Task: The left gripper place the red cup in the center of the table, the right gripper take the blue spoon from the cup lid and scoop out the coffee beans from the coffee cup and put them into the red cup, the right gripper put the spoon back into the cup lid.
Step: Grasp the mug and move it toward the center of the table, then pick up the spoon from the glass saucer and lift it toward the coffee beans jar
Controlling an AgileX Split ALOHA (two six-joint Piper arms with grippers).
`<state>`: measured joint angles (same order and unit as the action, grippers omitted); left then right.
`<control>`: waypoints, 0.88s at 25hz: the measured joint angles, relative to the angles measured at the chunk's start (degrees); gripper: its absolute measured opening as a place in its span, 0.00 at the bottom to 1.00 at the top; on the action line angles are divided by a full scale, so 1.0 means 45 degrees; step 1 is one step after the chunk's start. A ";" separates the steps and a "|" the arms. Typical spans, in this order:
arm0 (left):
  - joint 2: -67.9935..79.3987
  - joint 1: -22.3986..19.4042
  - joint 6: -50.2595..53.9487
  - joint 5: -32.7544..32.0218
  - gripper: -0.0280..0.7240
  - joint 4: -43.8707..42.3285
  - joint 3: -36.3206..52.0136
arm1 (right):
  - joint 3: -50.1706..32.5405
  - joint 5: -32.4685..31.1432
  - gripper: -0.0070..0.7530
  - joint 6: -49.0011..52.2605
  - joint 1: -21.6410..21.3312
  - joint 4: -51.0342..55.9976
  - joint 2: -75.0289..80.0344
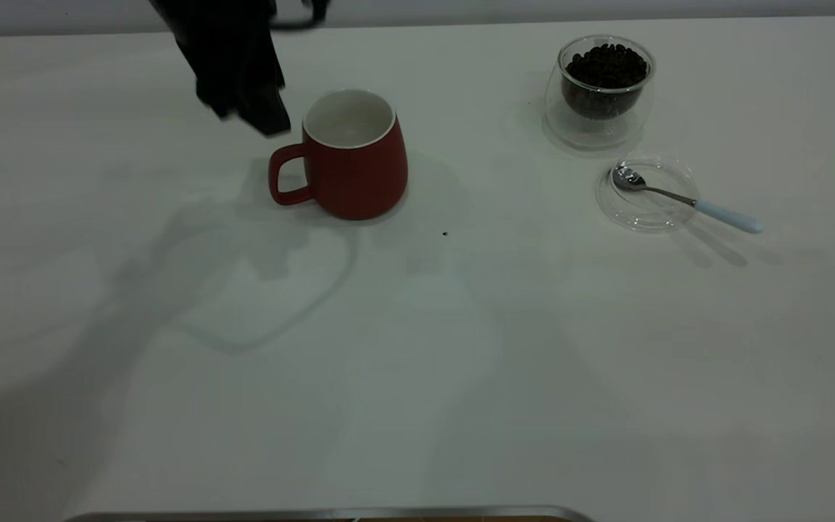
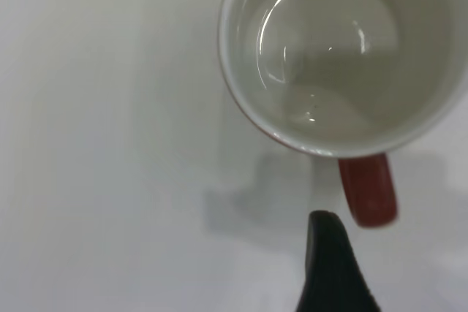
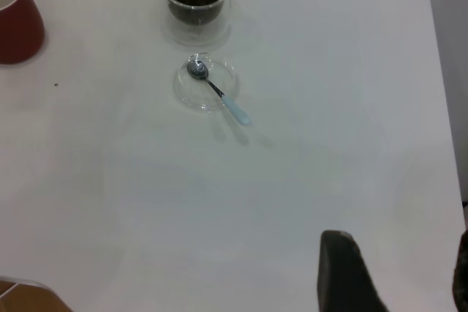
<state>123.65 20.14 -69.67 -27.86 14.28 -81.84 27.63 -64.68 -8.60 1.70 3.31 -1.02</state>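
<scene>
A wide bare stretch of the white table (image 1: 417,377) fills the near part of the exterior view, crossed only by soft grey shadows, with a thin metal strip (image 1: 330,514) along the near edge.

Farther in, a tiny dark speck (image 1: 445,233) lies on the tabletop. Just beyond it, left of center, stands the red cup (image 1: 349,154), upright. It is a dark red rounded mug, wider at the base, with a white rim and a white inside holding nothing, and its loop handle points to the left.

To the right, well apart from the mug, the cup lid (image 1: 648,192) lies flat, a clear glass disc with a raised rim. The blue spoon (image 1: 687,199) rests on it, its shiny bowl inside the disc and its pale blue handle reaching out past the rim toward the right.

Beyond the lid, near the far right of the table, stands the coffee cup (image 1: 601,90), a small clear double-walled glass. The coffee beans (image 1: 606,67), dark and glossy, fill it nearly to the top.

Left of center, the left gripper (image 1: 243,109) hangs just behind and beside the mug's handle, not touching it and gripping nothing; only one fingertip shows, so I cannot tell how far its jaws are spread.

The right gripper (image 3: 395,275) is out of the exterior view; its wrist view shows two dark fingers apart, released, high above open tabletop near the table's right edge.
</scene>
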 joint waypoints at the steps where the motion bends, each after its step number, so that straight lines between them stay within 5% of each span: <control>1: -0.0421 0.0000 0.0241 -0.0252 0.73 -0.0094 0.0000 | 0.0000 0.0000 0.53 0.0000 0.0000 0.0000 0.0000; 9: -0.5304 0.0000 0.4226 -0.2511 0.73 -0.1311 0.0000 | 0.0000 0.0000 0.53 0.0000 0.0000 0.0000 0.0000; 22: -1.1868 0.0000 1.2166 -0.8666 0.73 -0.4629 0.0227 | 0.0000 0.0000 0.53 0.0000 0.0000 0.0000 0.0000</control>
<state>70.25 20.14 -14.92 -66.86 -6.55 -80.82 27.63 -64.68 -8.60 1.70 3.31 -1.02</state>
